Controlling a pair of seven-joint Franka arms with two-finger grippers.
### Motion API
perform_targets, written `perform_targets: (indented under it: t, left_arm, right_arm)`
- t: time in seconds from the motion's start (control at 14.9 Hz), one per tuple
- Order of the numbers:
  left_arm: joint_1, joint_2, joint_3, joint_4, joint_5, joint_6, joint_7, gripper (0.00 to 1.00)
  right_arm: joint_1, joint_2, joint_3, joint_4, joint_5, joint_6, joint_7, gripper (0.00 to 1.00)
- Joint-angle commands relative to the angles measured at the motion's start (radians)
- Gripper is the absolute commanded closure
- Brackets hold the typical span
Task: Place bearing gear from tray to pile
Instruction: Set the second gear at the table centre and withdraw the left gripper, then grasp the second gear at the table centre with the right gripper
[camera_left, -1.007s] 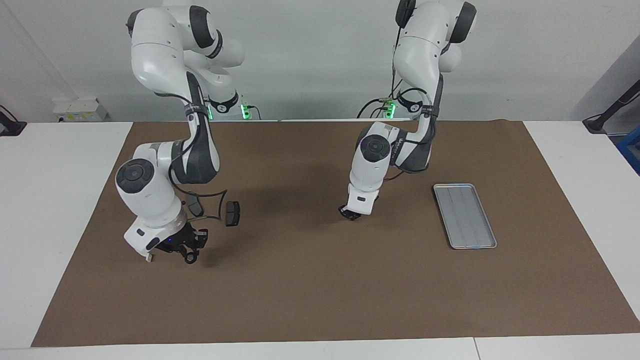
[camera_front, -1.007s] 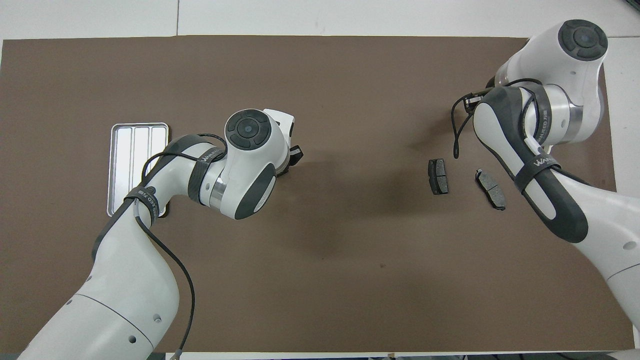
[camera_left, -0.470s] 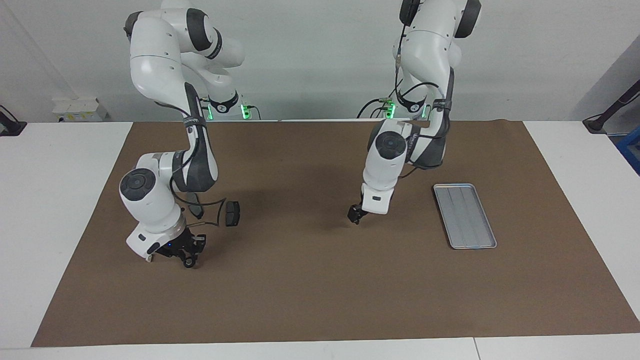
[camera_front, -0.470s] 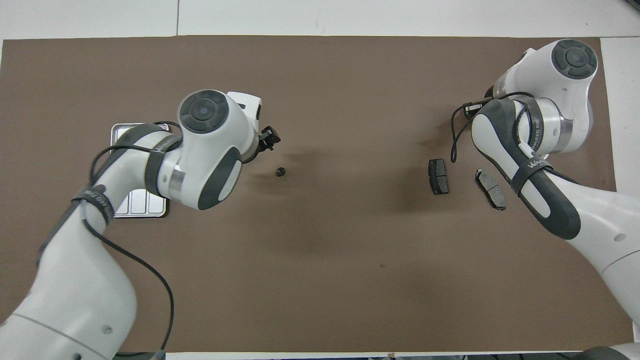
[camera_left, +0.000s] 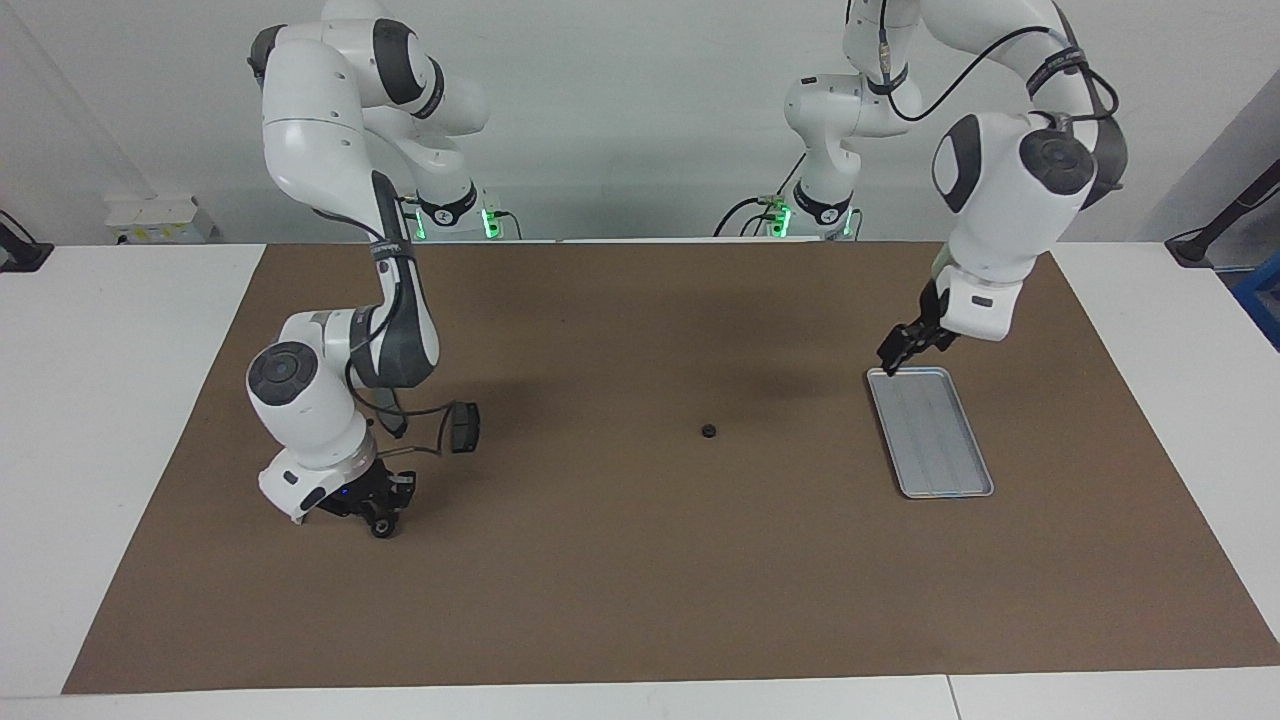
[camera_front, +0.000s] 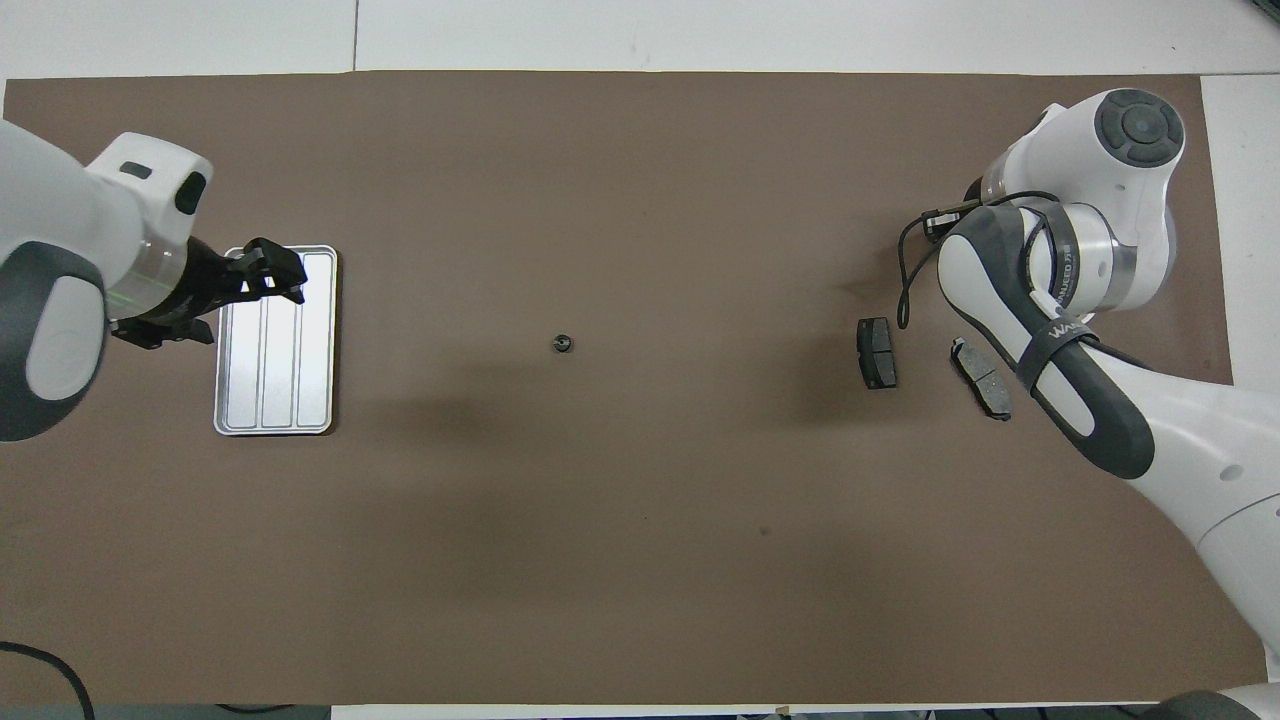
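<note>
The bearing gear (camera_left: 709, 432) (camera_front: 562, 344) is a small dark ring lying alone on the brown mat, midway between the tray and the pile. The silver ribbed tray (camera_left: 930, 432) (camera_front: 275, 340) lies toward the left arm's end with nothing on it. My left gripper (camera_left: 898, 352) (camera_front: 285, 277) hangs open and holds nothing, over the tray. Two dark brake-pad pieces (camera_front: 876, 352) (camera_front: 981, 377) of the pile lie toward the right arm's end. My right gripper (camera_left: 372, 512) waits low over the mat beside the pile, closed on a small dark ring.
The brown mat (camera_left: 640, 600) covers most of the white table. The right arm's elbow (camera_left: 300, 385) stands over the pile and hides part of one pad in the facing view. A black cable (camera_left: 425, 445) loops off that arm near the other pad (camera_left: 462, 427).
The left gripper opened and left the bearing gear on the mid-mat. Its arm then rose and swung back over the tray. The right arm barely moved.
</note>
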Motion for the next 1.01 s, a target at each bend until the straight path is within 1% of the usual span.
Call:
perform_targets:
  t: [0.0,0.07,0.13,0.2,0.27,0.4,0.54,0.6,0.74,0.94]
  left_arm:
    - [0.055,-0.084,-0.009,-0.04,0.0,-0.065,0.105,0.0]
    - [0.064,-0.097,-0.004,-0.04,0.0,-0.08,0.133,0.0]
    - [0.101,-0.101,-0.013,-0.043,-0.001,-0.088,0.159,0.0]
    - [0.126,-0.102,-0.029,-0.044,-0.003,-0.088,0.18,0.0]
    - [0.133,-0.102,-0.039,-0.044,-0.003,-0.085,0.185,0.0]
    - [0.14,-0.098,-0.044,-0.04,-0.004,-0.092,0.185,0.0]
    - [0.146,-0.102,-0.05,-0.038,-0.003,-0.108,0.187,0.0]
    - [0.149,-0.103,-0.052,-0.037,-0.004,-0.117,0.19,0.0]
    - [0.149,-0.105,-0.056,-0.033,-0.006,-0.118,0.19,0.0]
    - [0.149,-0.105,-0.056,-0.035,-0.006,-0.117,0.19,0.0]
  right_arm:
    - [-0.014,-0.012,0.015,-0.024,-0.011,0.021,-0.004,0.0]
    - [-0.009,-0.018,0.015,-0.024,-0.011,0.015,0.003,0.0]
    - [0.0,-0.027,0.015,-0.023,-0.011,-0.001,0.02,0.0]
    - [0.014,-0.05,0.015,-0.02,-0.011,-0.031,0.052,0.0]
    - [0.044,-0.067,0.015,-0.006,-0.011,-0.089,0.098,0.0]
    - [0.127,-0.11,0.018,0.043,0.002,-0.226,0.257,0.0]
    - [0.245,-0.119,0.023,0.116,0.011,-0.342,0.502,0.0]
    - [0.314,-0.119,0.024,0.141,0.018,-0.36,0.63,0.0]
    - [0.425,-0.119,0.024,0.144,0.046,-0.333,0.828,0.0]
    - [0.55,-0.104,0.024,0.147,0.051,-0.31,0.986,0.0]
